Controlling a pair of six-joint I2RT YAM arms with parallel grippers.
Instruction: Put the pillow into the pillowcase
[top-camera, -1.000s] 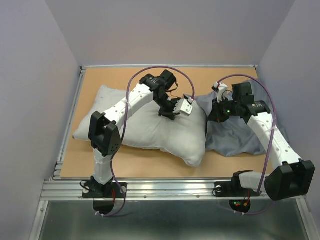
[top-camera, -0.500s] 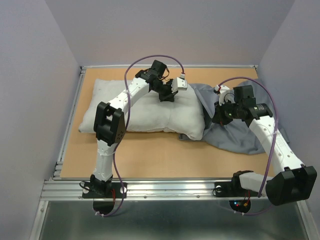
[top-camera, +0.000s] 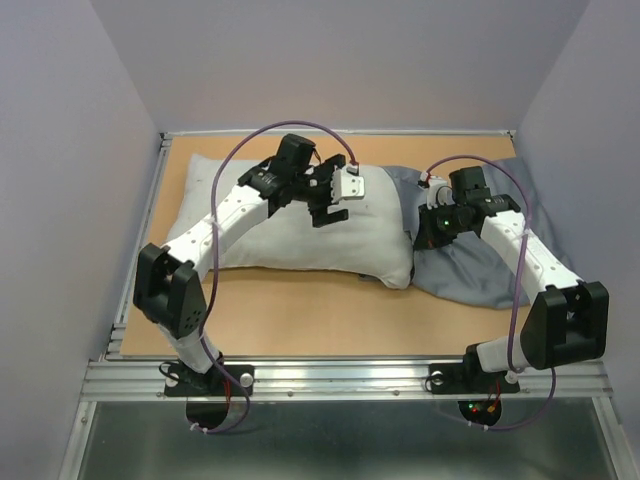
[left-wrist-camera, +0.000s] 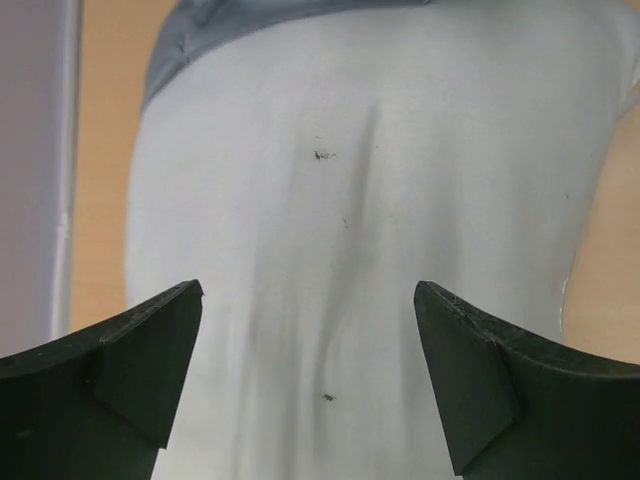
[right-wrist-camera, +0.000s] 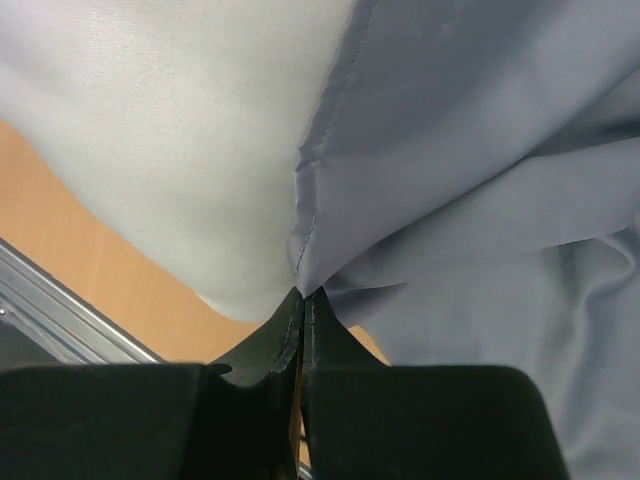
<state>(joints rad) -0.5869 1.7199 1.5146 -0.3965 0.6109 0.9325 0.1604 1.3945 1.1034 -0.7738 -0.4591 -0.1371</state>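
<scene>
The off-white pillow lies across the board's middle and left; close up its speckled cover fills the left wrist view. My left gripper hovers over the pillow's top right part, jaws wide open with nothing between them. The blue-grey pillowcase lies crumpled at the right, its edge against the pillow's right end. My right gripper is shut on the pillowcase's hem; the stitched fabric edge rises out of the closed tips, with the pillow just beside it.
The brown board is bare in front of the pillow and along its left strip. A metal rail runs along the near edge by the arm bases. Grey walls close in the left, right and back sides.
My left gripper has let go of the pillow and opened wide, rising a little toward the back. The pillow settled toward the back and right. My right gripper stays shut on the pillowcase, a little lower now.
</scene>
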